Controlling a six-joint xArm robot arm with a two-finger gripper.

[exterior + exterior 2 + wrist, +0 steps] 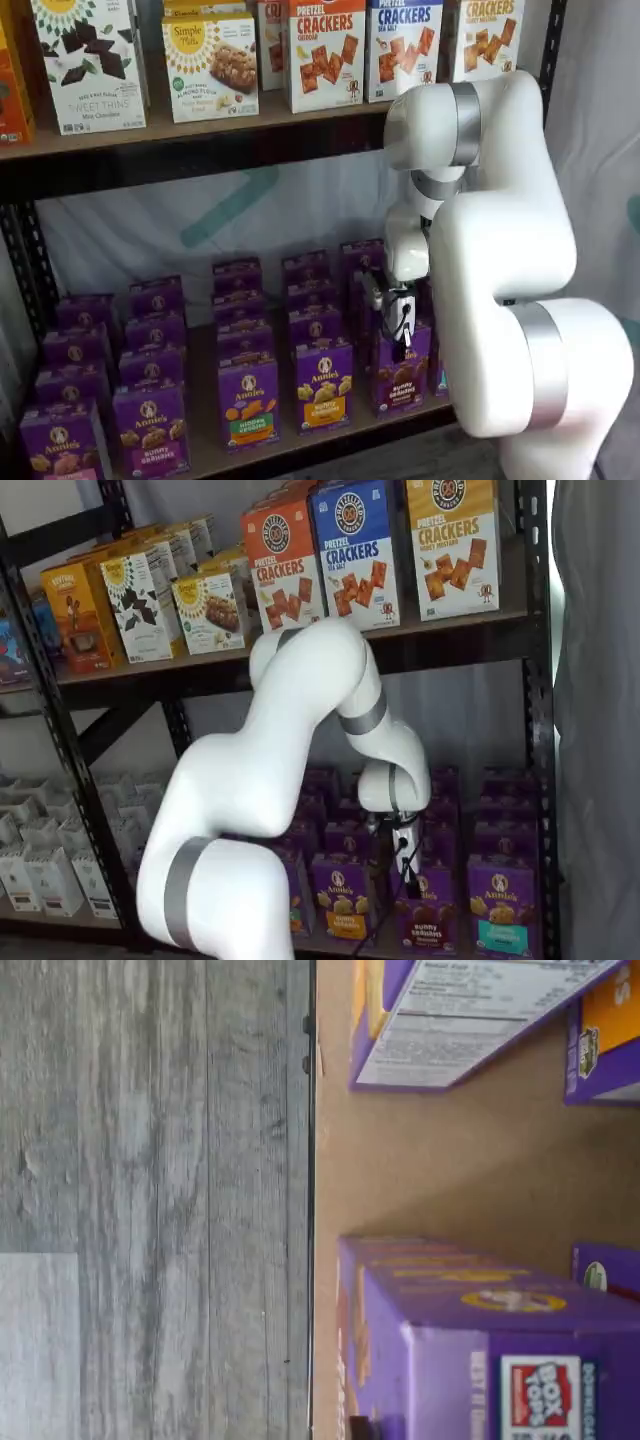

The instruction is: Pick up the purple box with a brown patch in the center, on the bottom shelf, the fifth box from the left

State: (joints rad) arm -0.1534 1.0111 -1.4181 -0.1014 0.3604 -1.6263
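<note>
Above the gripper, pretzel cracker boxes (357, 550) are lined along the upper shelf (200, 125). A purple carton with a yellow-orange band (323, 383) is seen beside the gripper, and a teal-banded carton (500, 903) on its other side.

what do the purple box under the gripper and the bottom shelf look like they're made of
The purple box looks like thin printed cardboard with a slight sheen: crisp folded edges, printed graphics and a flat top flap. The bottom shelf looks like matte light brown fibreboard or pressed wood, plain and without visible grain, edged by a thin black rim that seems to be painted metal.
</note>
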